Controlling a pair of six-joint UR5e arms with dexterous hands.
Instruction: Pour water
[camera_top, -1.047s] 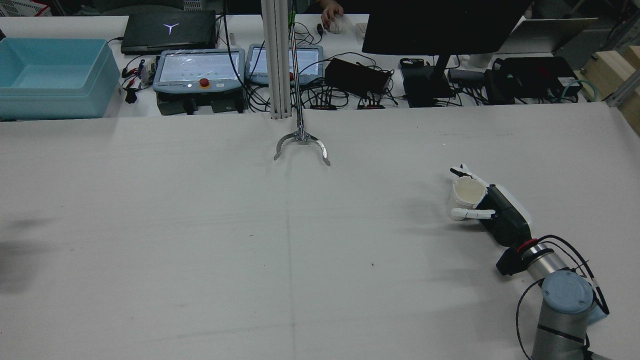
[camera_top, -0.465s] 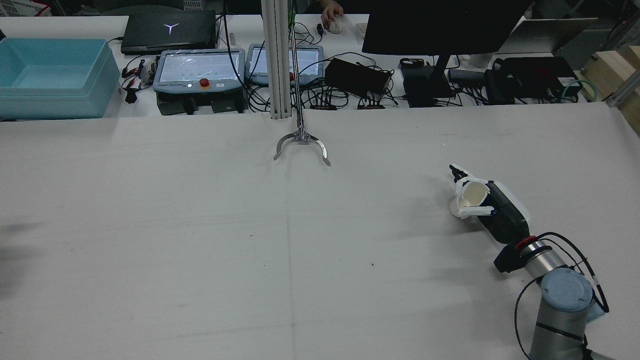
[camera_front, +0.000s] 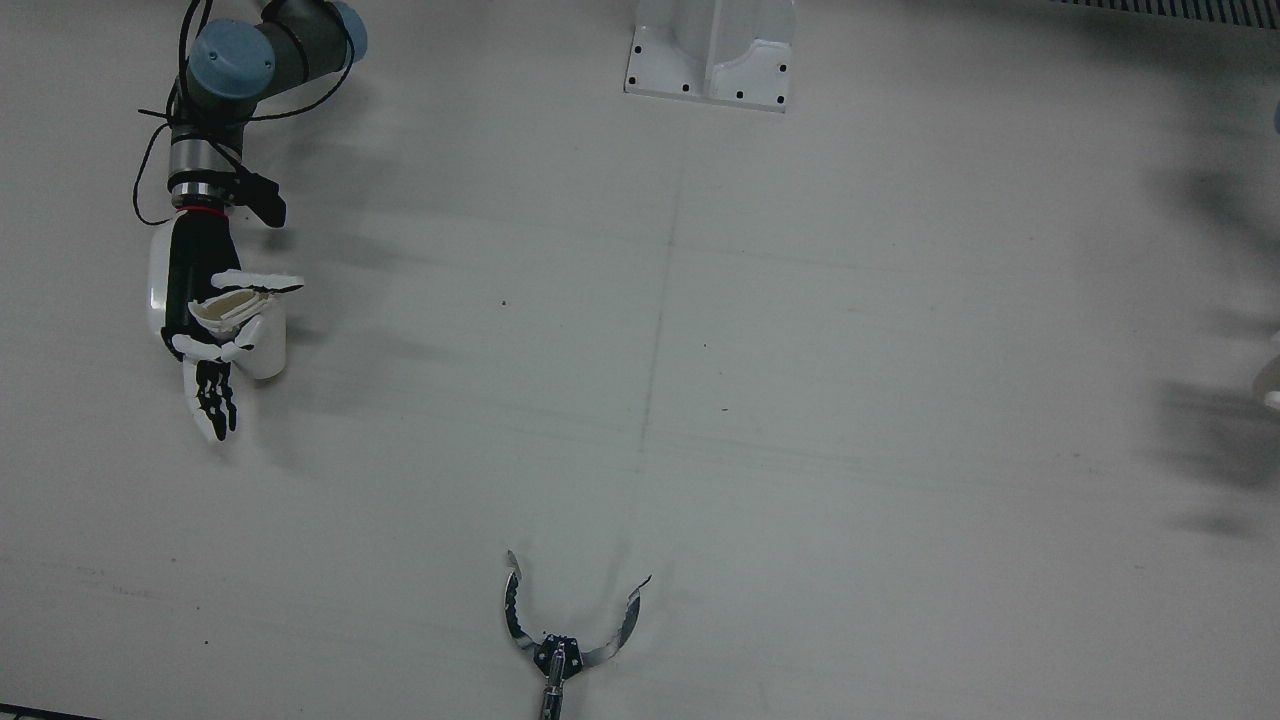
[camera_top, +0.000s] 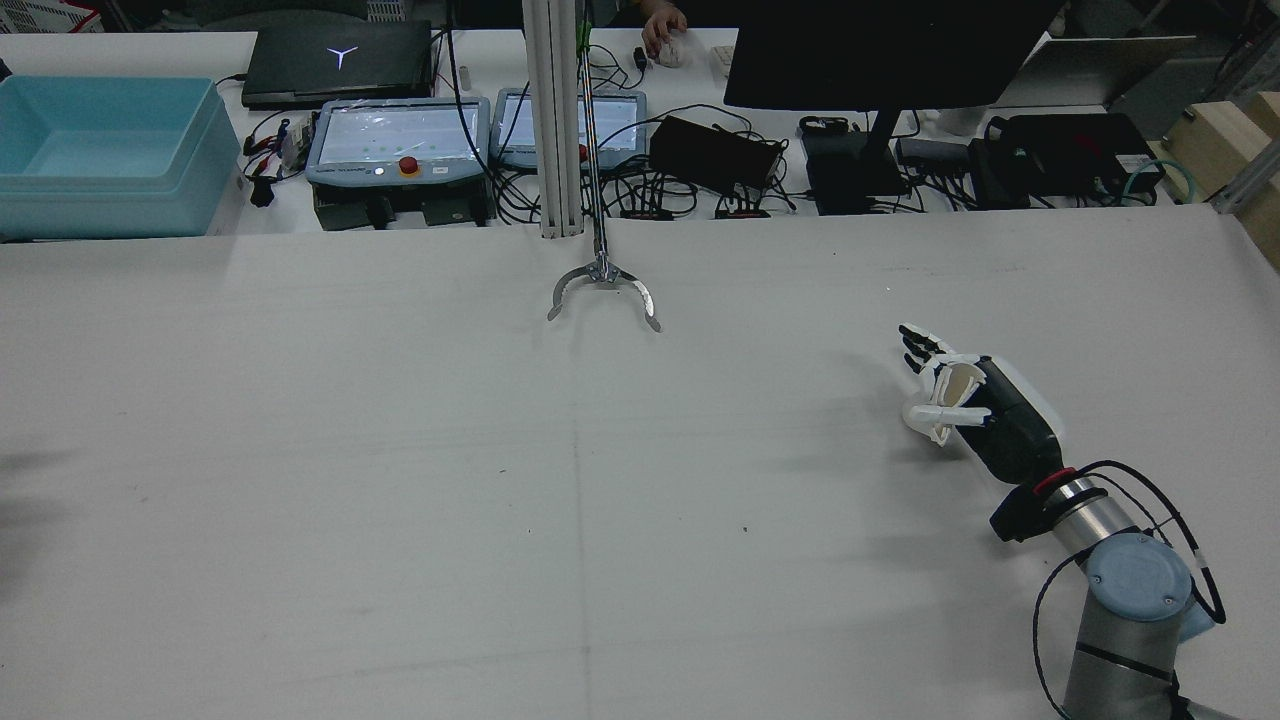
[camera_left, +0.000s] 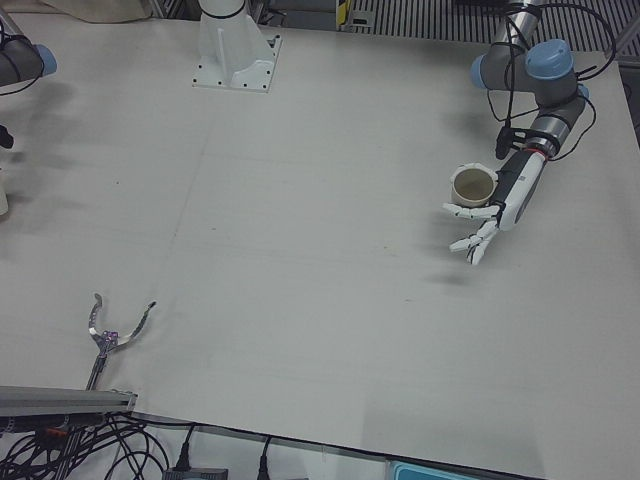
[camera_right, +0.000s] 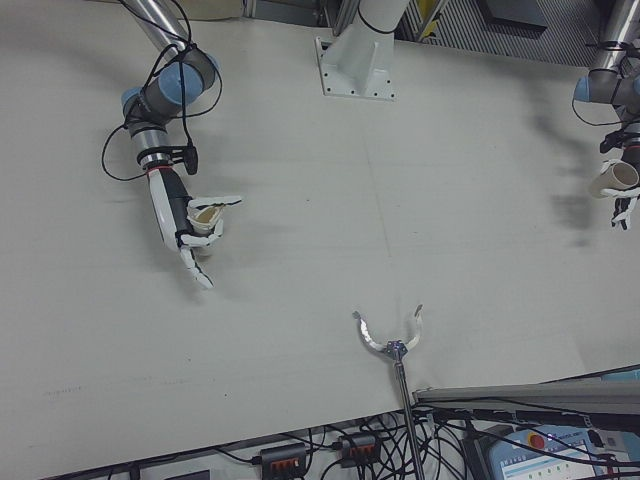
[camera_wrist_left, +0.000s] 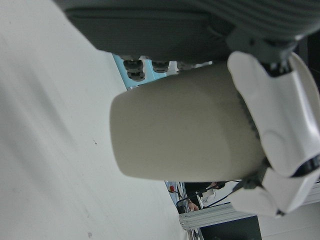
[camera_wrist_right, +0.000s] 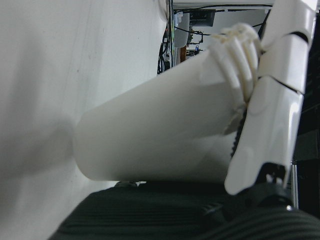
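Two arms are counted, each ending in one black-and-white hand, and each hand is closed around one cup, so two cups are seen in all. Taken from left to right in the front view, the right hand (camera_front: 205, 325) is found first, near the left edge of the table (camera_front: 800, 400); its cup (camera_front: 245, 325) is gripped between thumb and curled fingers while the remaining fingers are stretched straight out past it. This cup is white and tapered, with a squeezed-in, crumpled cream-coloured rim, and it is held roughly upright, its mouth up; in the right hand view the cup (camera_wrist_right: 160, 135) is shown as a plain matte cone section lying against the black palm. Further right, at the bottom centre, one metal claw (camera_front: 565, 620) with two curved, toothed prongs on a thin rod is seen on the table. One white pedestal (camera_front: 710, 50) with a bolted plate stands at the top centre. At the far right, outside most of the front view, the left hand (camera_left: 490, 205) is shown in the left-front view, clasped on the second cup (camera_left: 472, 186), which is held upright above the table, round-mouthed and beige inside. The table is covered in a pale, matte, faintly creased sheet.
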